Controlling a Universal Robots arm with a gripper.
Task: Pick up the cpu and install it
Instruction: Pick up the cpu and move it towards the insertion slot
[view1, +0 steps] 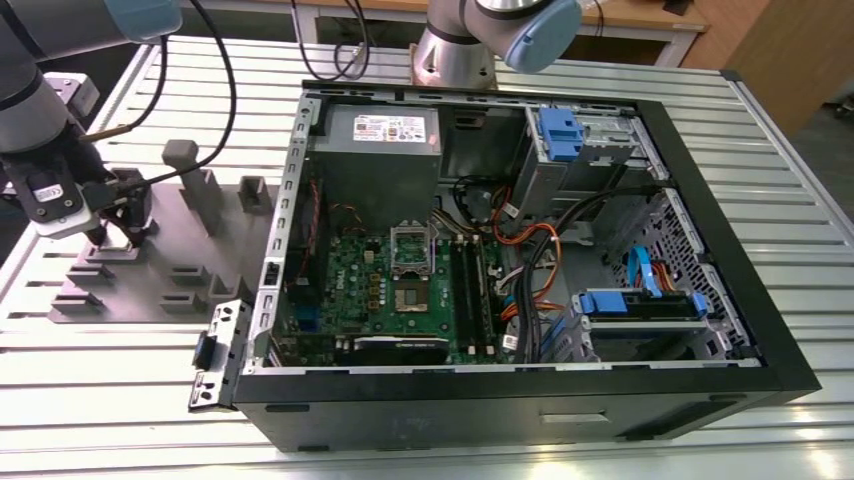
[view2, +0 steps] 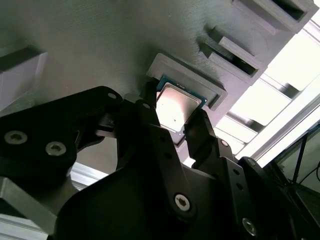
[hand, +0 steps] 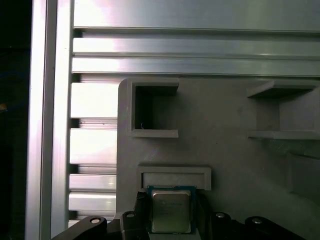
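Pinching the cpu (view2: 176, 106) (hand: 171, 210) by two opposite edges, the black gripper (view1: 118, 236) (view2: 175, 114) is hanging low over a matte grey plastic fixture (view1: 147, 292) (hand: 225, 150) on the ribbed aluminium table (hand: 195, 65). The thin square chip, silver-topped and green-rimmed, is sitting against a raised rectangular lip (hand: 173, 172), its near edge being visible between the gripper's fingers
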